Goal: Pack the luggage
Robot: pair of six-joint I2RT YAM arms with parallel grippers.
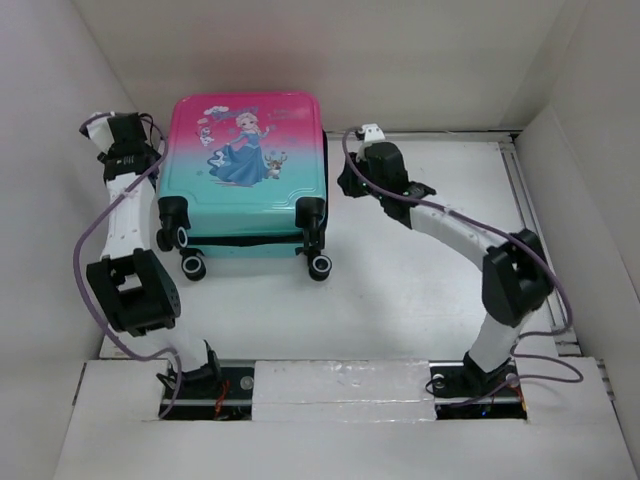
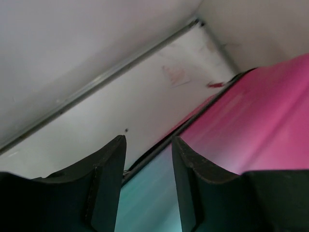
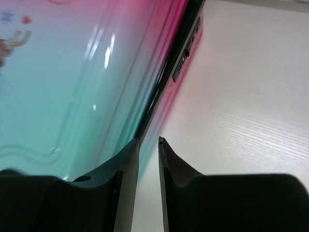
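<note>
Two black robot claws sit close to the small hard suitcase (image 1: 245, 170), which is pink at the far end and teal at the near end, with a cartoon princess on its lid. The suitcase lies flat on the white table (image 1: 420, 290), toward the far left. Its lid is down and its black-and-white wheels (image 1: 320, 265) point at the arm bases. The left claw (image 2: 147, 142) is by the far left corner of the case. Its fingers are spread apart with nothing between them, and the dark seam where the two halves meet runs just past the gap. The right claw (image 3: 148, 141) is at the right side of the case, well above the table. Its fingers are almost pinched together, with only a thin slit and nothing in it, and they point along that same dark seam. I think both claws are down at the seam because that is where the case gets fastened, so the job looks near its end. What looks like a zip tab shows by the seam in the right wrist view, but I cannot tell if the case is fully done up. The shell looks smooth and shiny, so a claw could slip off it.
</note>
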